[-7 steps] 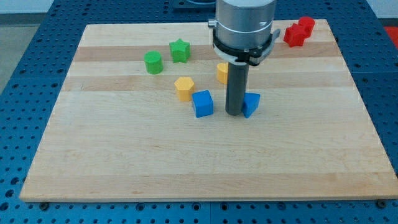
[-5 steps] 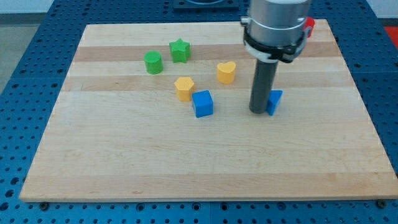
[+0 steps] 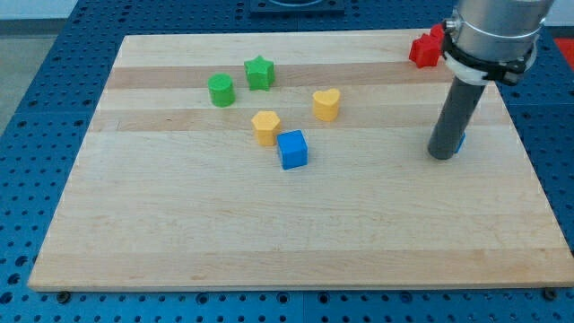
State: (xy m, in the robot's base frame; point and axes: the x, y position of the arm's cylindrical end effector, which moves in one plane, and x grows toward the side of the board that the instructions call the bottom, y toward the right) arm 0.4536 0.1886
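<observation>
Wooden board (image 3: pixel 269 224) on blue perforated table (image 3: pixel 36 117).

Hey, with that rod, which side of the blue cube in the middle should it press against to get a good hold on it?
Press my tip flat on the blue cube's view-right face: it is bare, while the yellow block crowds its upper-left corner.

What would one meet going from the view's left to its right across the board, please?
Green cylinder → green star → yellow block → blue cube → yellow heart → red blocks → my tip, with a blue block just behind it.
</observation>
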